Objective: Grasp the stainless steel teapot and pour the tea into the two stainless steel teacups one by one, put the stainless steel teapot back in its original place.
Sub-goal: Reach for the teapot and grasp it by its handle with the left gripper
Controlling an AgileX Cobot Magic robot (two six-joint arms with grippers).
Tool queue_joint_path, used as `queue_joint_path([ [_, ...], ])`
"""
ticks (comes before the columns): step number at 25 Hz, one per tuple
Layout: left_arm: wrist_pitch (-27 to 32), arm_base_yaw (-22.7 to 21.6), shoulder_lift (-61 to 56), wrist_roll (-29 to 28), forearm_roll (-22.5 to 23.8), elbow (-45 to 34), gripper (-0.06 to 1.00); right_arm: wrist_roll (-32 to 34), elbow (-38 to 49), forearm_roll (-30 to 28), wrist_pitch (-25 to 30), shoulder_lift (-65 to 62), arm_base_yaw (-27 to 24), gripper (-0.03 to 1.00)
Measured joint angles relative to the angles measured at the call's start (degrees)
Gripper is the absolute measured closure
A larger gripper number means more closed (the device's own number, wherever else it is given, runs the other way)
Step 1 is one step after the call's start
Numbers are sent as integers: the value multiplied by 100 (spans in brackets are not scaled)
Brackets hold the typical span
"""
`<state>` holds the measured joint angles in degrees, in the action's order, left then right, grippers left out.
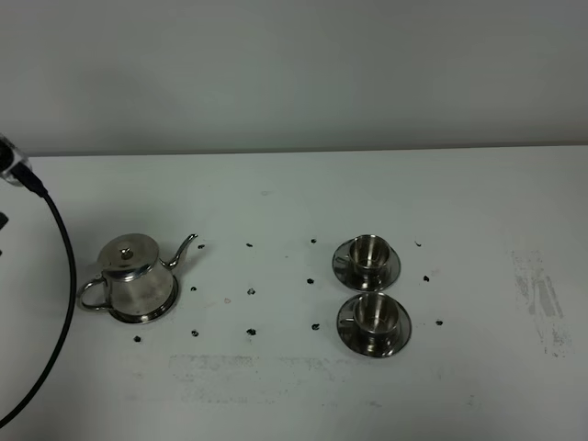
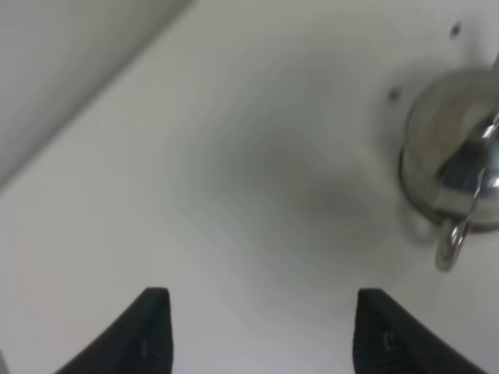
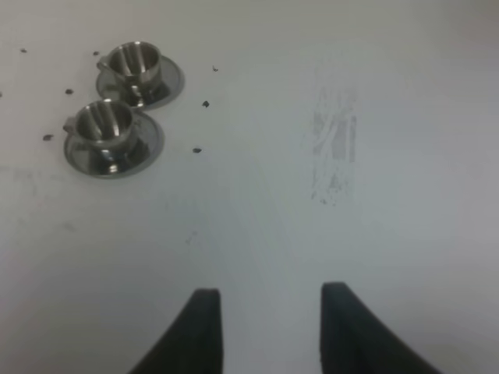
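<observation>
The stainless steel teapot (image 1: 133, 278) stands upright on the left of the white table, spout toward the cups, loop handle to the left. It also shows blurred in the left wrist view (image 2: 460, 156). The two stainless steel teacups stand on saucers right of centre: the far one (image 1: 367, 255) and the near one (image 1: 373, 317). Both show in the right wrist view (image 3: 134, 66) (image 3: 106, 127). My left gripper (image 2: 261, 331) is open and empty, apart from the teapot. My right gripper (image 3: 269, 323) is open and empty, away from the cups. Only the edge of my left gripper shows in the high view.
A black cable (image 1: 60, 276) hangs down at the left edge beside the teapot. Small black marks (image 1: 250, 292) dot the table between teapot and cups. A scuffed grey patch (image 1: 542, 299) lies at the right. A pale wall stands behind the table.
</observation>
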<state>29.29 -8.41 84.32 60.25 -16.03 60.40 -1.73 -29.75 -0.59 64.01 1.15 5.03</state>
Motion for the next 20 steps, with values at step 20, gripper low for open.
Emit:
queue_joint_path([
  [20, -927, -86, 1591, 253, -453, -131, 42, 1, 0, -69, 0, 0, 1, 68],
])
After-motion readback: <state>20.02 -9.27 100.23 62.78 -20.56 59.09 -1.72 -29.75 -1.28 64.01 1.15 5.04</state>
